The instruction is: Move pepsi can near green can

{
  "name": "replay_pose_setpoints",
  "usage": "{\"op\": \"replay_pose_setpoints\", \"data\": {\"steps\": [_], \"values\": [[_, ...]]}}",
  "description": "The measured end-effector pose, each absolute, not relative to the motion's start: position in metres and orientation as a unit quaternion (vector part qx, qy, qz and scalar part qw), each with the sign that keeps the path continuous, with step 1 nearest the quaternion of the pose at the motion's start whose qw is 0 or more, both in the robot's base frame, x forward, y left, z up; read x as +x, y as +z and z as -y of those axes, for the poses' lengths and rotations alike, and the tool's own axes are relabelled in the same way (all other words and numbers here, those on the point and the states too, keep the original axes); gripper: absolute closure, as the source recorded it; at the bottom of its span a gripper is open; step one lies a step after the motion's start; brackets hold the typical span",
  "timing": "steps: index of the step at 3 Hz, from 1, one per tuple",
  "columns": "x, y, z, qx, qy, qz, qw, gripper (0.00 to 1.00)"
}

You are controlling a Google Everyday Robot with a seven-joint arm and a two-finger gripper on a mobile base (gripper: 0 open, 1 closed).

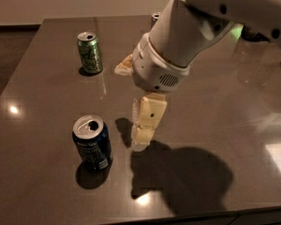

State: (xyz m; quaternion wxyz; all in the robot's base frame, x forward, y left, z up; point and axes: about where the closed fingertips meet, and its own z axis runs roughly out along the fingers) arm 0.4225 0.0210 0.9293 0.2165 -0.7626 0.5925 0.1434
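The pepsi can [92, 143] is a short dark blue can with an open silver top, standing upright at the front left of the table. The green can [90, 52] stands upright at the back left. My gripper [141, 142] hangs from the large white arm [178, 41] and points down, well above the table. It is a short way to the right of the pepsi can and does not touch it. It holds nothing.
The dark glossy table [47, 102] has its front edge close below the pepsi can. A slim silver can [154, 18] stands at the back, mostly hidden behind my arm. The arm's shadow [187, 177] lies at the front right.
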Motion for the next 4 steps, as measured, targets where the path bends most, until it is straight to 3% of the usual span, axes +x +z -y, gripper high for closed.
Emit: {"op": "replay_pose_setpoints", "data": {"steps": [3,4], "values": [[0.377,0.913,-0.079,-0.813,0.186,-0.515,0.196,0.0],[0.376,0.908,-0.092,-0.815,0.187,-0.514,0.19,0.15]]}}
